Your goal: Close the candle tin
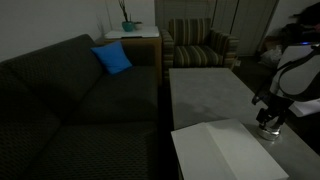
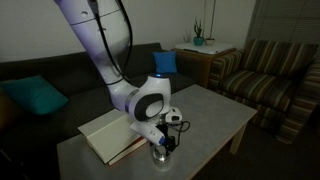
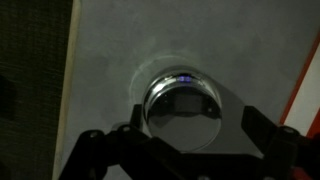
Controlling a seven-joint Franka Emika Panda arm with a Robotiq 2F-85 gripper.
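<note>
The candle tin [image 3: 182, 105] sat on the grey desk [image 3: 110, 60], near a long edge, beside a pale book [image 2: 105, 135]; the jaws hung released, spread either side of it.

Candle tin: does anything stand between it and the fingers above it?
Nothing visible does. In the wrist view the tin sits on the table directly under the camera, between the open fingers, with a free gap only on the right.
</note>
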